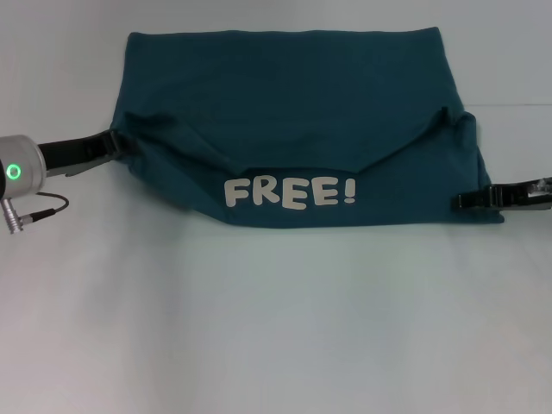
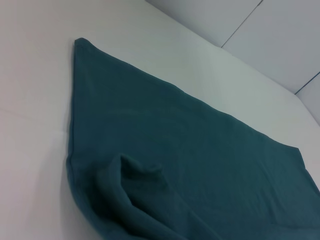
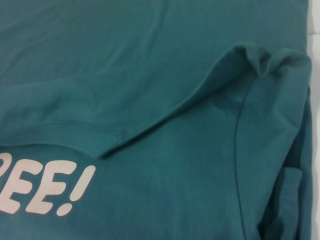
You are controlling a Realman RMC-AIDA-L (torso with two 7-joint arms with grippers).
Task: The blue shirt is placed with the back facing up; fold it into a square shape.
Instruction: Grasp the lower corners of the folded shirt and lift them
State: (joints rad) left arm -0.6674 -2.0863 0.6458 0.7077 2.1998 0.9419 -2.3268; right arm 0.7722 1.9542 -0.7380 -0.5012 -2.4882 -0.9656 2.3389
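While the dark teal-blue short-sleeved cotton shirt lies spread across the far half of the plain white table, its near part is turned up over the body, so white block lettering "FREE!" shows on the flap facing the robot. Flap's upper edge dips in a shallow curve at the centre and rises toward both sides. Far edge of the shirt runs straight and flat.

Left pincer: at the shirt's left edge, level with the fold. Dark fingers reach into the cloth where it puckers; their tips are hidden by fabric, so cannot tell whether they are clamped or parted. Silver wrist housing with a green ring light and a thin black cable sit behind it, over bare table. Left wrist view shows only a bunched ridge of teal cloth close to the camera and the flat back panel running away beyond; no fingers visible.

Right pincer: at the shirt's right edge, near the front corner. Black fingers lie low and slim against the cloth, overlapping its margin; cannot tell if anything is pinched between them. Right wrist view shows the folded layer's edge, a gathered peak of fabric, and the lettering's tail end.
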